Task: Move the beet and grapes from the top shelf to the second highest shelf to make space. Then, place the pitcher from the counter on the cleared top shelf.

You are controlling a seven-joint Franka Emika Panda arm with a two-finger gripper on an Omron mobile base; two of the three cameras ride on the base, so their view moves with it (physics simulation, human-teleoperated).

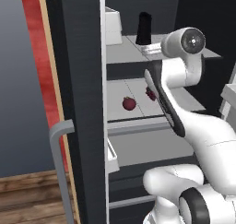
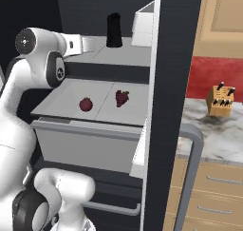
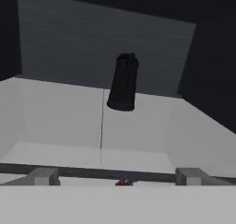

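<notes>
While grapes [image 2: 122,98] show fully right-side, arm blocks them left.

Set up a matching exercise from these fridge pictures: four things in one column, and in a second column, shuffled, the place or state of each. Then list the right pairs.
Column one:
1. pitcher
2. beet
3. grapes
4. knife block

Column two:
A. on the counter outside the fridge
B. upright on the top shelf
C. on the second highest shelf, the left one in the right base view
D. on the second highest shelf, the right one in the right base view

Pairs: 1-B, 2-C, 3-D, 4-A
</notes>
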